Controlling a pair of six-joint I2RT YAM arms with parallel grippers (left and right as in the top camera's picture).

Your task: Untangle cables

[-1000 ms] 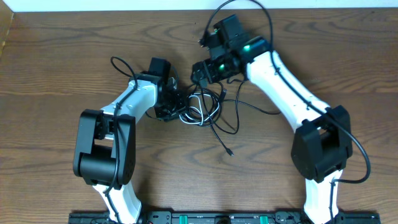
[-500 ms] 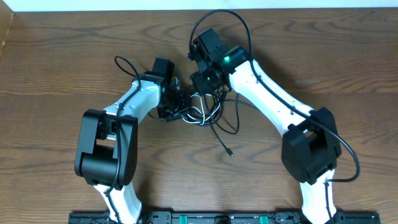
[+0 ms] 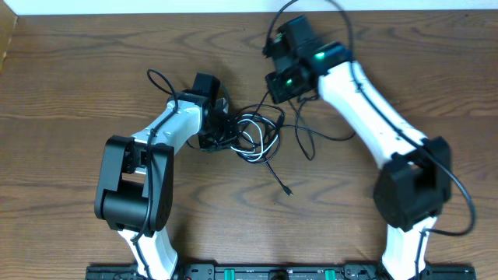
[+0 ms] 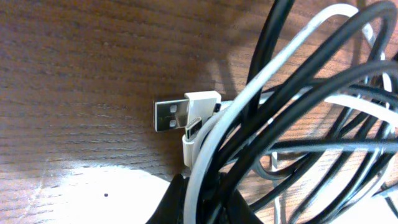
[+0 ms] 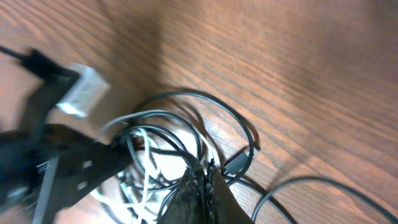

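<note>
So, one tangle of cables (image 3: 261, 138) lies mid-counter (image 3: 70, 93): one white cable (image 4: 202, 101), black ones too knotted to count. Two pincers: left pincer (image 4: 205, 199) clamped on white-and-black strands, right pincer (image 5: 202, 183) pinched tight on a black strand.

Cables (image 3: 258, 137) obstruct the gap between left gripper (image 3: 227, 134) and right gripper (image 3: 274, 93). Worktop (image 3: 62, 101) left of left gripper: passable.

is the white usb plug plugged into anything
No, the white USB plug shows an open metal end, with only the table behind it.
</note>
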